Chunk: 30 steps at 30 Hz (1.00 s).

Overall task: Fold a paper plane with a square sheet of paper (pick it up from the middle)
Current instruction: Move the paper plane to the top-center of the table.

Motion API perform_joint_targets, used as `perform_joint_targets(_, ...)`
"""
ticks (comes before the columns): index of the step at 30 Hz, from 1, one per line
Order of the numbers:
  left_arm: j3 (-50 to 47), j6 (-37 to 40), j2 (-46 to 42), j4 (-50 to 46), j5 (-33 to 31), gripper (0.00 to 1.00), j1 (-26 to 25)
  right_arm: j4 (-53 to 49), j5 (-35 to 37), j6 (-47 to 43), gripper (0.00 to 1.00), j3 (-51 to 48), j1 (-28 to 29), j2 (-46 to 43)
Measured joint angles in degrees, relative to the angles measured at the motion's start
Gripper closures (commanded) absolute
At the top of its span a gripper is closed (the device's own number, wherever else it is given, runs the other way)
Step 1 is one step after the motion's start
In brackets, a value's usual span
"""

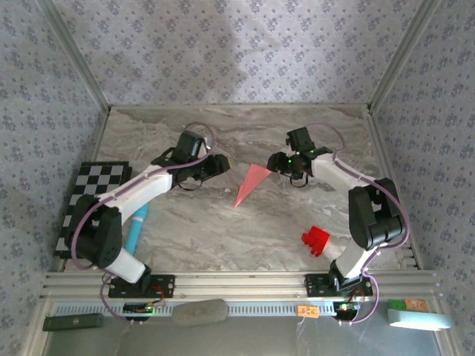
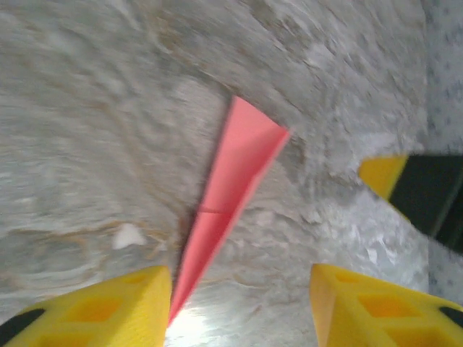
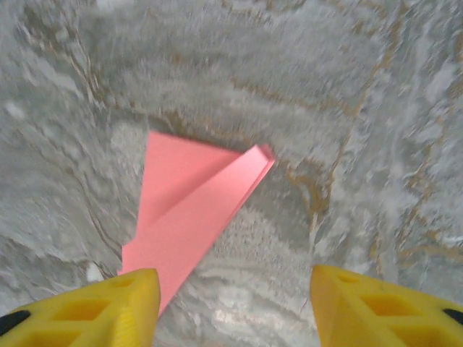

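Observation:
The pink square sheet of paper lies folded into a slim pointed paper plane (image 1: 251, 184) flat on the marble table (image 1: 223, 230), with its tip toward the near side. My left gripper (image 1: 220, 165) hovers just left of its wide end, and my right gripper (image 1: 280, 164) just right of it. In the left wrist view the plane (image 2: 231, 181) runs down beside my left finger, and the left gripper (image 2: 241, 311) stands open and holds nothing. In the right wrist view the plane (image 3: 188, 210) lies beside the left finger, and the right gripper (image 3: 235, 311) stands open and holds nothing.
A chunky red block (image 1: 315, 240) sits near the right arm's base. A black-and-white chequered board (image 1: 96, 185) lies at the left edge, with a blue cylinder (image 1: 136, 230) beside it. Patterned walls close in the table at the back and sides.

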Motion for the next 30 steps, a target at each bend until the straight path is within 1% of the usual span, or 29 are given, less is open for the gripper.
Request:
perform_joint_targets(3,-4.61,0.68,-3.58,-0.11,-2.56,0.29,3.3,-2.32,2.82,2.73,0.33,0.33,4.31,0.26)
perform_joint_targets(5,-7.39,1.42,-5.75,-0.24,-4.15,0.23,5.29,-4.39,4.72,4.63,0.32,2.43,7.02,1.84)
perform_joint_targets(6,-8.59,1.79,-6.78,-0.57,-4.9,0.16,6.29,-5.22,5.84,5.62,0.32,4.2,8.31,3.26)
perform_joint_targets(7,-9.64,2.03,-7.69,-0.72,-5.64,0.12,7.19,-6.16,7.06,6.6,0.31,6.29,9.6,5.01)
perform_joint_targets(10,-11.8,3.32,-9.66,-1.18,-7.28,0.05,9.14,-8.31,10.75,9.46,0.3,12.02,12.55,10.23)
perform_joint_targets(13,-13.22,4.13,-10.54,-1.2,-8.33,0.03,10.01,-10.99,14.49,12.24,0.29,16.85,14.82,14.97)
perform_joint_targets(17,-14.78,4.59,-10.6,-1.22,-8.55,0.02,10.64,-15.41,19.04,15.43,0.3,21.88,16.83,19.78)
perform_joint_targets(21,-15.08,4.72,-10.56,-1.42,-8.5,0.02,11.3,-19.45,22.69,17.99,0.35,25.22,17.31,22.64)
perform_joint_targets(25,-15.08,4.79,-9.84,-1.4,-8.31,0.02,11.74,-22.18,24.61,19.85,0.46,25.42,17.27,22.99)
perform_joint_targets(30,-15.08,4.79,-8.61,-1.4,-8.04,0.02,11.74,-23.02,24.74,20.87,0.59,25.42,17.27,23.26)
